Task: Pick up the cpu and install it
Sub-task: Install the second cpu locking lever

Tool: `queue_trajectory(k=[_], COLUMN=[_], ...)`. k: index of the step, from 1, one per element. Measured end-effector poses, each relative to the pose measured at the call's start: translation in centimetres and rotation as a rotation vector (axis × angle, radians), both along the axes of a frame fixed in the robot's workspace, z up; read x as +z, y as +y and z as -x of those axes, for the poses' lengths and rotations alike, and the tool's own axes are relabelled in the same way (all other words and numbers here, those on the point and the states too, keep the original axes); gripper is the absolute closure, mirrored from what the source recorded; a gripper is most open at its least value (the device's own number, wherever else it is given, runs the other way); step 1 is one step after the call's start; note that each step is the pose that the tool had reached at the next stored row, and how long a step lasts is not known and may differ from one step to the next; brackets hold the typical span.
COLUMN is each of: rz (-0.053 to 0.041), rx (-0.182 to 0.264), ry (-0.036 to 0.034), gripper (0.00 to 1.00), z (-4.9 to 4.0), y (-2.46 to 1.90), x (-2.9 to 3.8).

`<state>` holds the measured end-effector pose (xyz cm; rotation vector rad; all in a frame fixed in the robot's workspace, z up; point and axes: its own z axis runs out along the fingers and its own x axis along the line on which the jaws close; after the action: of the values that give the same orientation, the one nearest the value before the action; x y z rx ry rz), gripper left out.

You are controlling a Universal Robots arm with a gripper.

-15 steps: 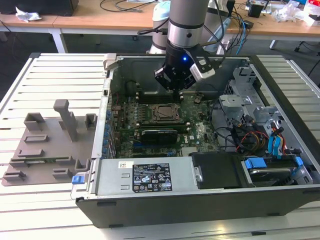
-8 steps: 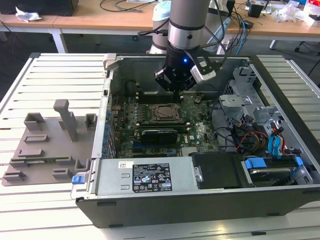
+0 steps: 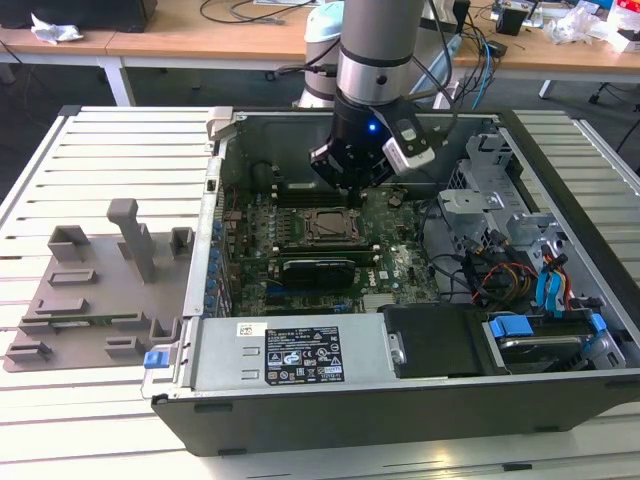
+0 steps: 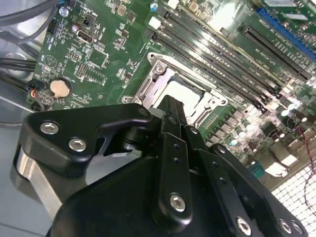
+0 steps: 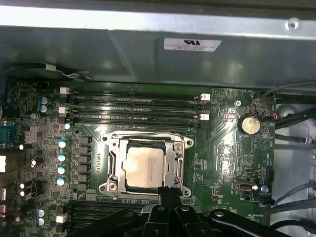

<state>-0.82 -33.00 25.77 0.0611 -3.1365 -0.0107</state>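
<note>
The cpu, a pale silver-grey square chip, lies flat inside the metal-framed socket on the green motherboard; in the second wrist view the cpu shows just past the fingertips. My gripper is shut with nothing between its fingers, its tips at the socket frame's edge beside the chip. In the exterior view the gripper hangs inside the open computer case, just above and behind the socket.
Memory slots run along two opposite sides of the socket, and a coin battery sits nearby. A long black card, the labelled power supply, a drive cage with cables and a grey fixture on the exterior view's left surround the work.
</note>
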Motion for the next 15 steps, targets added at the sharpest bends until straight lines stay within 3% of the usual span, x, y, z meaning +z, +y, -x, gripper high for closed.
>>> queue_trajectory(k=[3, 8, 15], rz=[0.0000, 0.0000, 0.0000], rx=[0.000, 0.000, 0.000], ry=[0.0000, 0.0000, 0.0000], gripper=[0.89, 0.89, 0.89], z=[0.00, 0.00, 0.00], y=[-0.37, -1.47, -2.29], x=[0.00, -0.01, -0.06])
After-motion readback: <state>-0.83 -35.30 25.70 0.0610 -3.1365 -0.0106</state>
